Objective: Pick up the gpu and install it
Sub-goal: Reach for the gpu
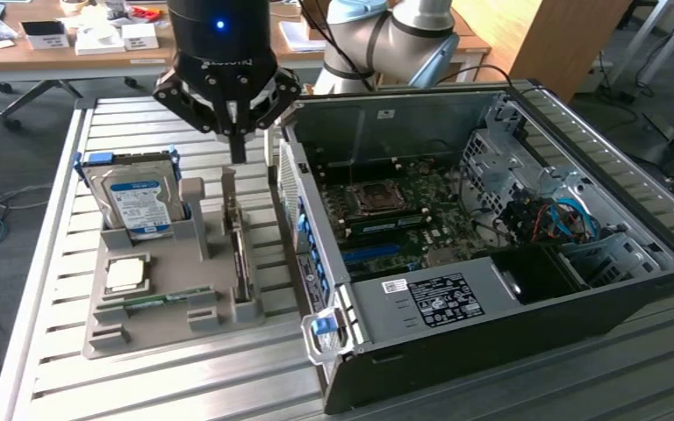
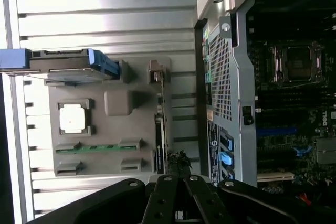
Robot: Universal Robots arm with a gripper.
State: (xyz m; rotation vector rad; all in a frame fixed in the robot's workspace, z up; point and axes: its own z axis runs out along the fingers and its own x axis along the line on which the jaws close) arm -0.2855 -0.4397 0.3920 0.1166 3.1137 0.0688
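Gpu point(image 1: 235, 237) stood on edge in the grey holder point(image 1: 150, 326), left of centre in the exterior view, beside the open case point(image 1: 525, 289); gripper point(image 1: 239, 154) hung just above it, pinched shut, empty; coming down closed, it could ram the card's top edge.

Little wording is legible beyond "DELL" on the board inside the case: pale lettering on the gripper point(image 1: 239, 151), the white label point(image 1: 437, 300) on the power supply point(image 1: 375, 309) and the hard drive point(image 1: 126, 168)'s blue-and-white label point(image 1: 140, 210) are too small to read.

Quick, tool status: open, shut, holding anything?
The tool is shut, right at the top of the gpu standing in the grey tray; it holds nothing.
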